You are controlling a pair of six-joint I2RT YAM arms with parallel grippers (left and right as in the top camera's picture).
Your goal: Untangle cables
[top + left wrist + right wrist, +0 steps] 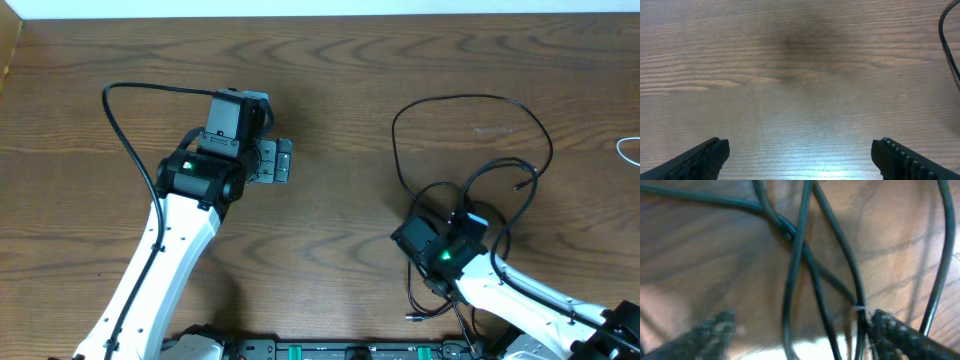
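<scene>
With the black cables tangled at the overhead frame's right, the right gripper straddled crossed strands, fingers apart, while the left gripper hung wide open over the table; closing on one strand seemed next.

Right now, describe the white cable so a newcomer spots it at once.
On the table, go to the right edge in the overhead view. Beyond the black cables, a thin curve pokes in from that edge: the white cable. It is the only pale one and lies apart from the black loops.
</scene>
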